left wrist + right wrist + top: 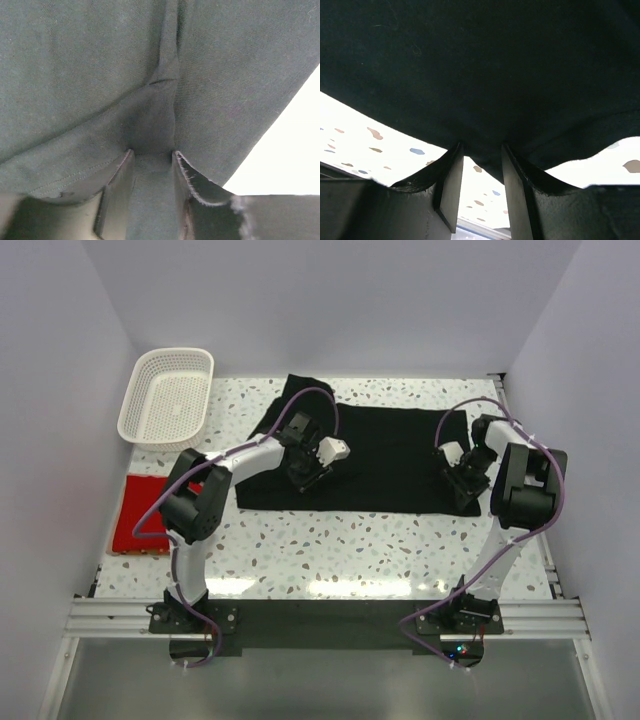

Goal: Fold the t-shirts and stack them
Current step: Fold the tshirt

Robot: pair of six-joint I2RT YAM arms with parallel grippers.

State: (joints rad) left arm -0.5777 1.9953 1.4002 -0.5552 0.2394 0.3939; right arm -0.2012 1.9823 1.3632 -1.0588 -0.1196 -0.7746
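- The black t-shirt (pixel 390 445) lies spread flat in the middle of the bench (pixel 330 540). In the top view its long axis runs from left to right, across the front of both arms.
- A sleeve (pixel 292 390) sticks out at its far left corner. So I judge that the shoulder end points to the left and the bottom hem to the right.
- The left arm (pixel 250 455) reaches over the left part of the shirt and the right arm (pixel 520 490) over its right end. Each is close to the shirt's near edge, so each arm is nearest to its own end.
- The left jaws are closing on the cloth. In the left wrist view a bunched fold fills the gap between the fingers (pixel 117 195), and a crease rises from it.
- For the right jaws, the edge of the shirt hangs into the gap at the tips of the fingers (pixel 447 195), but the bench shows through lower in the gap. I cannot tell if they already pinch the cloth.
- The next fold probably turns about the long axis, the near edge going toward the far edge, so both ends must rise together.
- The red t-shirt (pixel 143 515) lies folded at the left edge of the bench, well apart from the black one and nearer to the left arm. A white basket (pixel 130 415) stands beyond it.
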